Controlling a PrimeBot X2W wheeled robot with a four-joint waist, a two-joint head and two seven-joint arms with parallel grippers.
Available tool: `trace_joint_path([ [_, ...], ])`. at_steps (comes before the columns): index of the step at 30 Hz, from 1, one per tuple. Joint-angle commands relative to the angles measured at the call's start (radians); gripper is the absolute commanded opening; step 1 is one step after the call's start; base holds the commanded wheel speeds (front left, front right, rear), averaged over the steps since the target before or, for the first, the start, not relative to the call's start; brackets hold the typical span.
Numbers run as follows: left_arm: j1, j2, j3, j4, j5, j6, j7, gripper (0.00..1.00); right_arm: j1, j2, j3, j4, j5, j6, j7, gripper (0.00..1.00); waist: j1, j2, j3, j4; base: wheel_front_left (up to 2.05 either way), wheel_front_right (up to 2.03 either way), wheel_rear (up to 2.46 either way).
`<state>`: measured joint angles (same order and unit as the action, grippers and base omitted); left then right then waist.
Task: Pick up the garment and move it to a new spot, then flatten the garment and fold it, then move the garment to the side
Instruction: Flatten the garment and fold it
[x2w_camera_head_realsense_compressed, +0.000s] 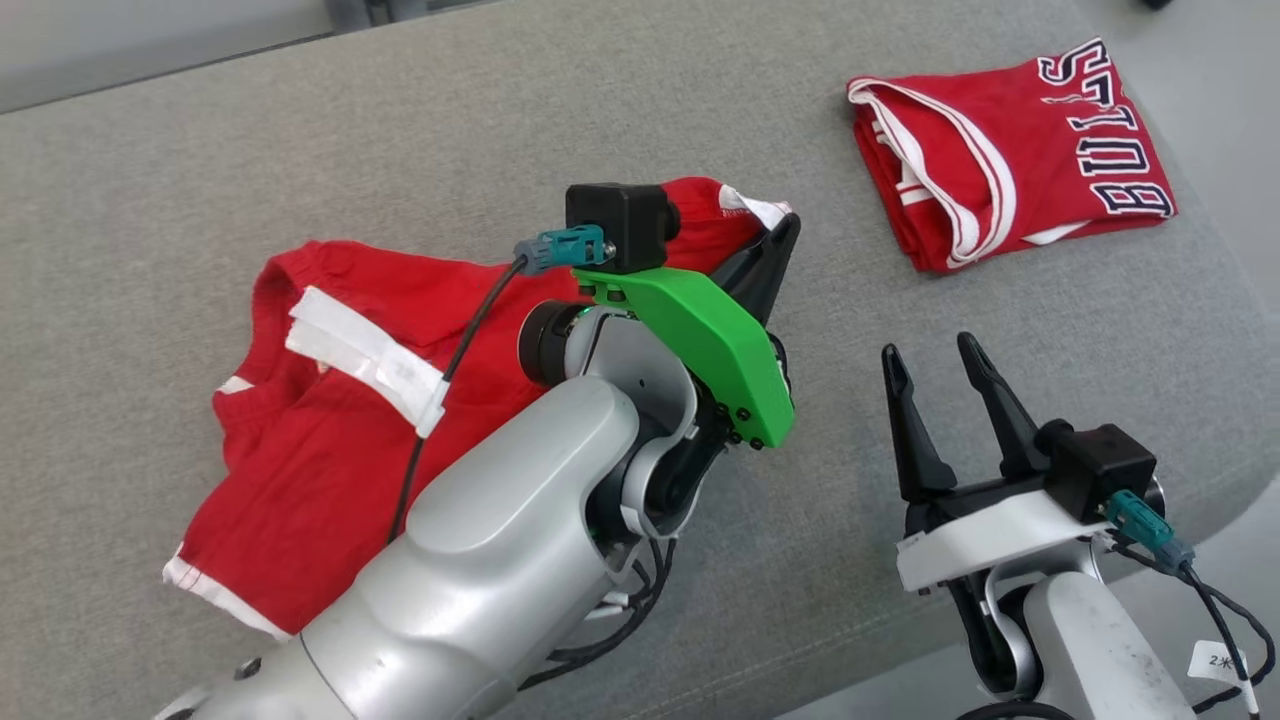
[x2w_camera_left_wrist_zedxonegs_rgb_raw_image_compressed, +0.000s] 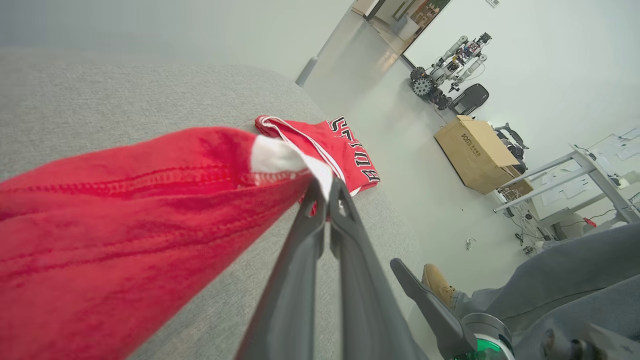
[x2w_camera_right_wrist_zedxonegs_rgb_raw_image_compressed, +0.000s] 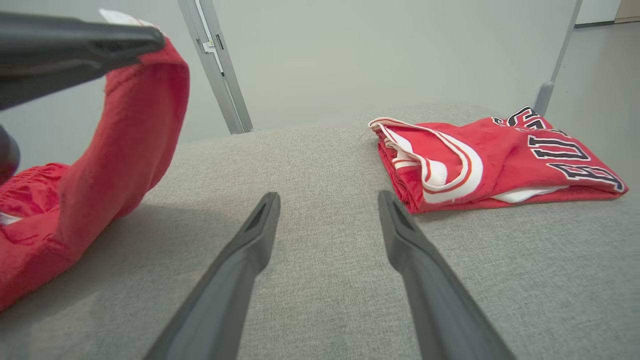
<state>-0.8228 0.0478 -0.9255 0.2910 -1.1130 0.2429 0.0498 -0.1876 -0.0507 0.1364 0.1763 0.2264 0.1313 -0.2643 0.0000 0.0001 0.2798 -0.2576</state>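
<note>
The garment (x2w_camera_head_realsense_compressed: 330, 450) is a pair of red shorts with white trim, lying crumpled on the grey fabric surface (x2w_camera_head_realsense_compressed: 300, 150) at centre left. My left gripper (x2w_camera_head_realsense_compressed: 783, 238) is shut on its white-edged corner and holds that corner up off the surface. The left wrist view shows the red cloth (x2w_camera_left_wrist_zedxonegs_rgb_raw_image_compressed: 125, 210) stretched away from the pinched fingertips of that gripper (x2w_camera_left_wrist_zedxonegs_rgb_raw_image_compressed: 325, 189). In the right wrist view the lifted cloth (x2w_camera_right_wrist_zedxonegs_rgb_raw_image_compressed: 135, 125) hangs from the left fingers (x2w_camera_right_wrist_zedxonegs_rgb_raw_image_compressed: 100, 42) at top left. My right gripper (x2w_camera_head_realsense_compressed: 930, 352) stands open and empty over bare fabric (x2w_camera_right_wrist_zedxonegs_rgb_raw_image_compressed: 327, 200).
A folded red "BULLS" jersey (x2w_camera_head_realsense_compressed: 1010, 150) lies at the far right of the surface (x2w_camera_right_wrist_zedxonegs_rgb_raw_image_compressed: 490, 160). The surface's right edge drops to the floor. Beyond it are a person's leg and tan shoe (x2w_camera_left_wrist_zedxonegs_rgb_raw_image_compressed: 437, 285), a cardboard box (x2w_camera_left_wrist_zedxonegs_rgb_raw_image_compressed: 475, 152) and another robot (x2w_camera_left_wrist_zedxonegs_rgb_raw_image_compressed: 450, 65).
</note>
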Motion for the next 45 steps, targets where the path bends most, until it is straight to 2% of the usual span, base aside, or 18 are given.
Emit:
trace_joint_path([
  [1, -0.03, 0.005, -0.03, 0.018, -0.024, 0.012, -0.025, 0.0, -0.016, 0.0, 0.004, -0.004, 0.01, -0.001, 0.0, 1.0, 0.0, -0.0001, 0.089, -0.091, 0.0, 0.0, 0.0],
  [2, -0.042, 0.005, -0.053, 0.032, -0.045, 0.02, -0.038, 0.0, -0.021, 0.0, 0.006, -0.004, 0.015, -0.001, 0.0, 1.0, 0.0, -0.0001, 0.095, -0.097, 0.0, 0.0, 0.0],
  [4, -0.062, 0.006, -0.107, 0.057, -0.079, 0.028, -0.048, 0.64, -0.029, 0.0, 0.008, -0.005, 0.023, -0.001, 0.0, 1.0, 0.0, -0.0001, 0.103, -0.102, 0.0, 0.0, 0.0],
  [5, -0.071, 0.006, -0.132, 0.066, -0.099, 0.026, -0.046, 1.0, -0.032, 0.0, 0.008, -0.006, 0.027, -0.001, 0.0, 1.0, 0.0, -0.0001, 0.108, -0.103, 0.0, 0.0, 0.0],
  [13, -0.114, 0.005, -0.285, 0.037, -0.163, -0.029, -0.036, 1.0, -0.008, 0.0, -0.039, 0.0, 0.016, -0.001, 0.0, 1.0, 0.0, -0.0001, 0.094, -0.038, 0.0, 0.0, 0.0],
  [18, -0.114, 0.019, -0.298, -0.007, -0.137, -0.045, -0.064, 1.0, 0.008, -0.001, -0.059, 0.0, 0.001, -0.001, 0.0, 1.0, 0.0, -0.0001, 0.062, 0.005, 0.0, 0.0, 0.0],
  [20, -0.098, 0.058, -0.282, -0.045, -0.126, -0.04, -0.091, 1.0, 0.022, -0.001, -0.07, -0.002, -0.007, -0.001, 0.0, 1.0, 0.0, -0.0001, 0.041, 0.026, 0.0, 0.0, 0.0],
  [23, -0.072, 0.148, -0.251, -0.116, -0.103, -0.006, -0.136, 1.0, 0.042, -0.001, -0.083, -0.003, -0.022, -0.001, 0.0, 1.0, 0.0, -0.0001, 0.008, 0.057, 0.0, 0.0, 0.0],
  [28, 0.002, 0.329, -0.205, -0.226, -0.108, 0.06, -0.164, 1.0, 0.077, -0.001, -0.108, -0.007, -0.049, -0.001, 0.0, 1.0, 0.0, -0.0001, -0.034, 0.108, 0.0, 0.0, 0.0],
  [29, 0.04, 0.395, -0.199, -0.266, -0.118, 0.08, -0.167, 1.0, 0.09, -0.001, -0.115, -0.007, -0.06, -0.001, 0.0, 1.0, 0.0, -0.0001, -0.047, 0.127, 0.0, 0.0, 0.0],
  [30, 0.061, 0.427, -0.192, -0.287, -0.125, 0.089, -0.17, 1.0, 0.095, -0.001, -0.118, -0.008, -0.067, -0.001, 0.0, 1.0, 0.0, -0.0001, -0.052, 0.135, 0.0, 0.0, 0.0],
  [31, 0.061, 0.427, -0.192, -0.287, -0.125, 0.089, -0.17, 1.0, 0.095, -0.001, -0.118, -0.008, -0.067, -0.001, 0.0, 1.0, 0.0, -0.0001, -0.052, 0.135, 0.0, 0.0, 0.0],
  [32, 0.083, 0.456, -0.183, -0.304, -0.135, 0.096, -0.176, 1.0, 0.099, -0.001, -0.121, -0.008, -0.073, -0.001, 0.0, 1.0, 0.0, -0.0001, -0.056, 0.143, 0.0, 0.0, 0.0],
  [33, 0.129, 0.513, -0.166, -0.332, -0.149, 0.117, -0.194, 1.0, 0.107, -0.001, -0.124, -0.008, -0.081, -0.001, 0.0, 1.0, 0.0, -0.0001, -0.065, 0.155, 0.0, 0.0, 0.0],
  [34, 0.153, 0.538, -0.159, -0.345, -0.154, 0.129, -0.206, 1.0, 0.11, -0.001, -0.126, -0.009, -0.084, -0.001, 0.0, 1.0, 0.0, -0.0001, -0.069, 0.161, 0.0, 0.0, 0.0],
  [38, 0.263, 0.612, -0.121, -0.395, -0.192, 0.165, -0.255, 1.0, 0.12, -0.001, -0.127, -0.01, -0.094, -0.001, 0.0, 1.0, 0.0, -0.0001, -0.08, 0.179, 0.0, 0.0, 0.0],
  [41, 0.349, 0.645, -0.085, -0.42, -0.237, 0.178, -0.282, 1.0, 0.128, -0.001, -0.131, -0.011, -0.104, -0.001, 0.0, 1.0, 0.0, -0.0001, -0.085, 0.194, 0.0, 0.0, 0.0],
  [45, 0.434, 0.655, -0.04, -0.396, -0.281, 0.159, -0.301, 1.0, 0.141, -0.001, -0.135, -0.008, -0.12, -0.001, 0.0, 1.0, 0.0, -0.0001, -0.089, 0.222, 0.0, 0.0, 0.0],
])
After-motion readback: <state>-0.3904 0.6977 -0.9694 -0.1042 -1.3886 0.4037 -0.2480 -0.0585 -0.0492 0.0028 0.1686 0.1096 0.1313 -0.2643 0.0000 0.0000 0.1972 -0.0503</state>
